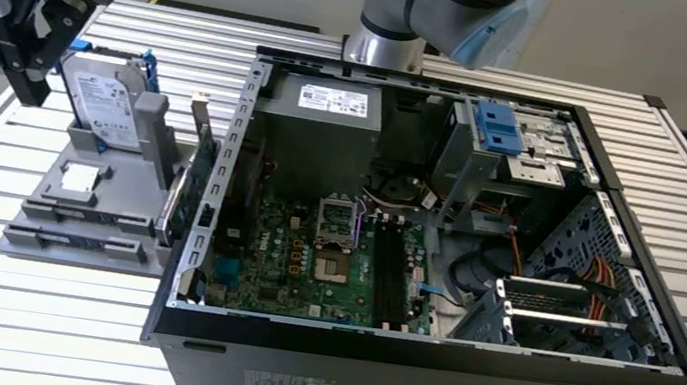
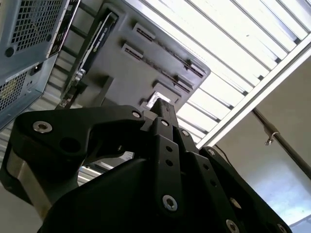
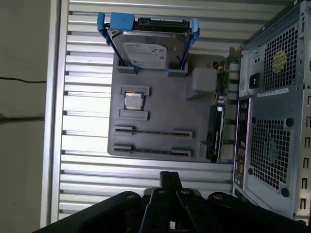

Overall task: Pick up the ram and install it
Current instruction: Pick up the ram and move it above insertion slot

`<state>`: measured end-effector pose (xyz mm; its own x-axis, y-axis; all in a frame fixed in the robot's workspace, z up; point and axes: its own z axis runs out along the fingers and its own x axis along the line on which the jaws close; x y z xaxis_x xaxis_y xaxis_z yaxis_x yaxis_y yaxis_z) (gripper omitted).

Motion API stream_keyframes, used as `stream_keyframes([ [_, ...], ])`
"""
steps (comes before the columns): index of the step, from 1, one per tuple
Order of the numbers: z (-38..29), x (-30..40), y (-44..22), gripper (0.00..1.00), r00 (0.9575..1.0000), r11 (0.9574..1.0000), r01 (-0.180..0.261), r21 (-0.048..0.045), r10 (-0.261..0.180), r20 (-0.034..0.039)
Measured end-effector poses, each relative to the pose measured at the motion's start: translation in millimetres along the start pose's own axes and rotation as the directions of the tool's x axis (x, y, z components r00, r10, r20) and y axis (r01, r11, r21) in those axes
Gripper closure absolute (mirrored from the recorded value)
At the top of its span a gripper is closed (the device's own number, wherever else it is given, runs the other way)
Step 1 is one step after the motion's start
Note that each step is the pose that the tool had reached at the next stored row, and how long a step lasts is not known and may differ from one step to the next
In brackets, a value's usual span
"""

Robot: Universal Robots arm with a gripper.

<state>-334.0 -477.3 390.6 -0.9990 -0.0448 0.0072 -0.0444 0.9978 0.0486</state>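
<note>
Bounding edges: the computer case (image 1: pixel 427 366) wall stands just beside the grey tray (image 3: pixel 160 114); bare slatted table (image 1: pixel 17 308) rims the tray's other sides.
open room: case top open.
arm pose: pincer (image 3: pixel 170 179) hangs outside the case, near the hard drive (image 1: pixel 107 99).
pincer state: fingertips together.
ram (image 1: pixel 382 277): seemingly the dark sticks seated in the grey tray's slots; cannot tell for sure.

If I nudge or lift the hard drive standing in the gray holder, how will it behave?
The hard drive probably won't tip easily: it stands on edge, cradled in the gray holder. Its metal casing suggests it is rigid and heavy for its size. Its smooth faces may slip.
</note>
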Motion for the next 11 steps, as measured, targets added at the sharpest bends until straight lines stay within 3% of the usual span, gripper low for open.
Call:
stream_keyframes([
  [11, -0.1, 0.1, 0.0, 1.00, 0.9994, 0.9994, 0.033, 0.0003, -0.033, -0.0018],
])
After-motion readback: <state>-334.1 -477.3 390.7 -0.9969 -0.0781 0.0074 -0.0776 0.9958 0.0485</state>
